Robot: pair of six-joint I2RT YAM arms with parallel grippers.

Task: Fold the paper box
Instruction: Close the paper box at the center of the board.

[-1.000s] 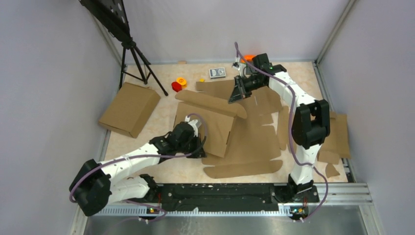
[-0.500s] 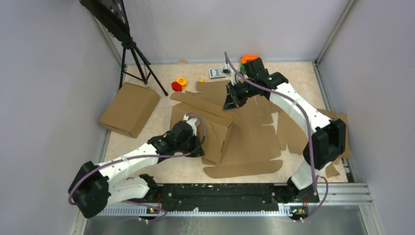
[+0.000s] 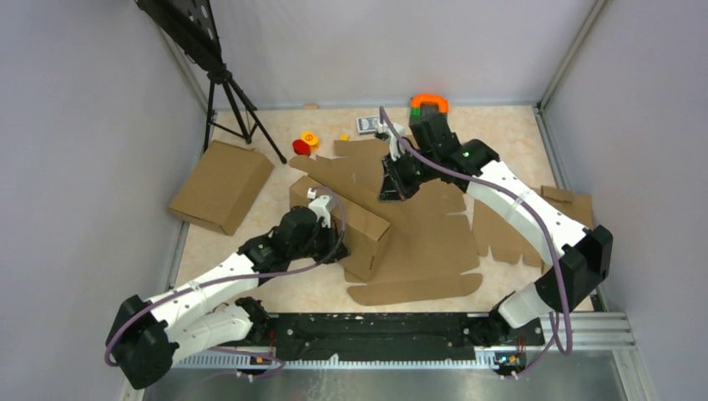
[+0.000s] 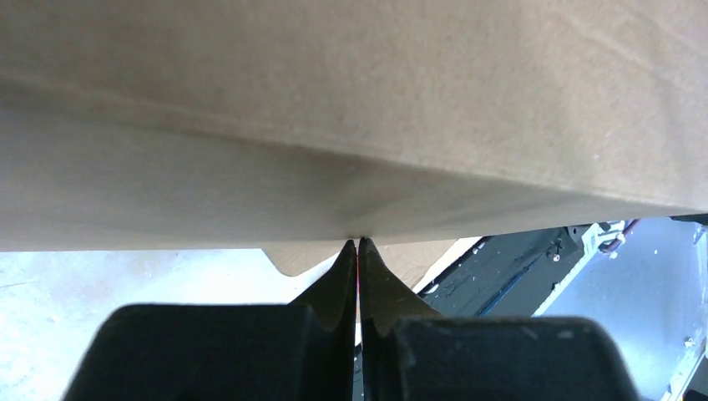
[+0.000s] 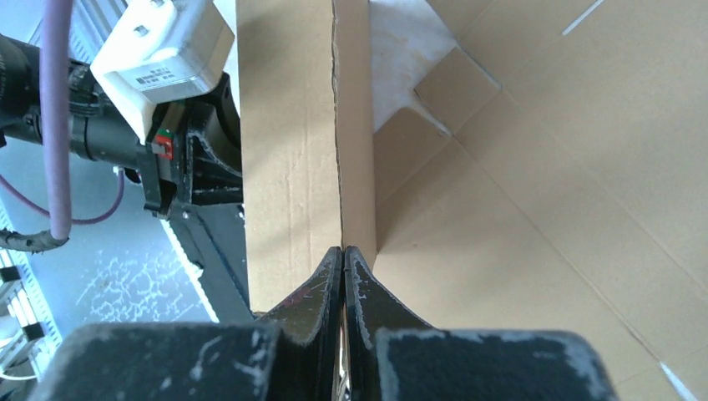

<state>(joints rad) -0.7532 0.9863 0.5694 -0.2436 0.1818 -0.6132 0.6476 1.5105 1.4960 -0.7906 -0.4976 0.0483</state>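
Between my two arms, at table centre:

1. Paper box (image 3: 434, 242): large brown corrugated cardboard die-cut sheet with flaps, slits and crease lines. It lies mostly flat on the beige table (image 3: 518, 134). Its 9 o'clock portion is folded up into a raised, boxy section. A long rounded flap lies flat along its 6 o'clock edge.

2. Left gripper (image 3: 334, 246): at 9 o'clock of the sheet, against the raised section. My jaws are clenched with nothing between them. In my left wrist view, the left gripper (image 4: 357, 244) touches the underside of a paper box (image 4: 351, 100) panel that fills the upper frame.

3. Right gripper (image 3: 389, 190): at 12 o'clock of the sheet. My jaws are closed tight on the edge of a raised flap. In my right wrist view, the right gripper (image 5: 343, 249) meets the cut edge of an upright flap. The flat paper box (image 5: 543, 217) spreads away toward 3 o'clock.

4. Brown cardboard carton (image 3: 221, 185): closed, at 9 o'clock by the left wall, well apart from the sheet.

5. Black tripod (image 3: 232, 104): at 11 o'clock.

6. Red disc (image 3: 300, 147) and yellow-orange disc (image 3: 310, 138): touching, near the sheet's 11 o'clock corner.

7. Blue-and-white card pack (image 3: 366, 124) and orange-and-green U-shaped piece (image 3: 428, 103): at 12 o'clock by the far wall.

8. Loose brown cardboard piece (image 3: 569, 200): at 3 o'clock, partly under my right arm.
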